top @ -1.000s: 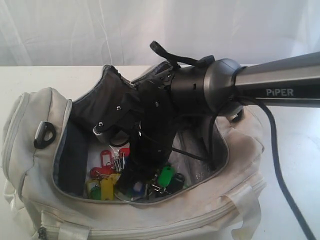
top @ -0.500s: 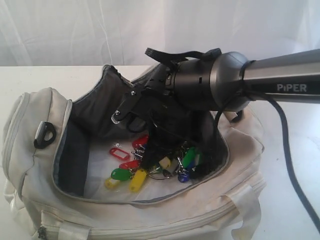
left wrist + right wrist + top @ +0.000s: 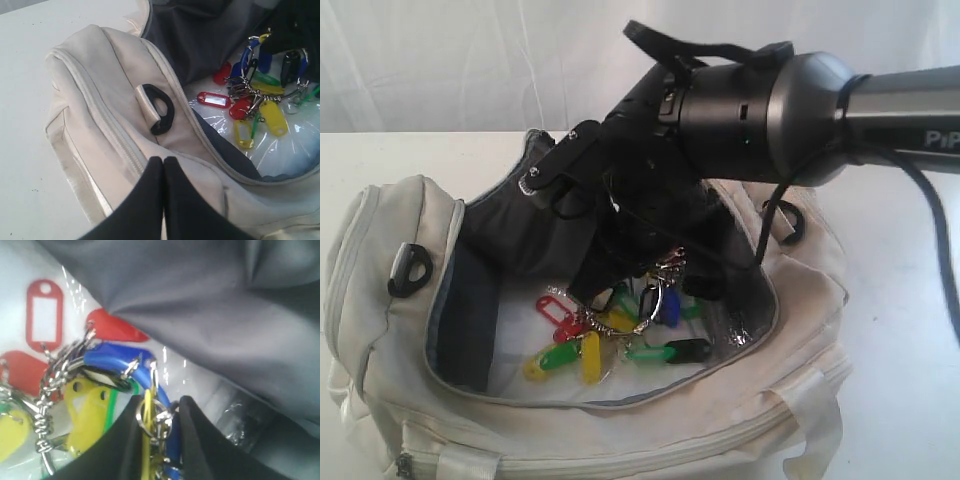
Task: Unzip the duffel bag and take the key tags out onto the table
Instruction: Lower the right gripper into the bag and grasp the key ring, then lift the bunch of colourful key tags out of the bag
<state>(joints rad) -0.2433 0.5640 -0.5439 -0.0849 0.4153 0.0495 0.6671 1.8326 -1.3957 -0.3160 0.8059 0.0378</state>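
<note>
Where the duffel bag (image 3: pixel 380 270) gapes, right end effector (image 3: pixel 159 409) nipping key tags (image 3: pixel 590 355), seemingly rim-clear (left end effector (image 3: pixel 163 162) closed).

Your right tool (image 3: pixel 160 407) and its arm (image 3: pixel 770 110) fill the far right of the duffel bag's (image 3: pixel 380 300) open mouth. The near left of the opening, over the key tags (image 3: pixel 582 350), is free. A raised grey flap (image 3: pixel 510 230) walls the far-left rim. Bare table (image 3: pixel 410 150) lies beyond.

A white curtain (image 3: pixel 460 60) with soft vertical folds spans the full width of the exterior view's upper part.
</note>
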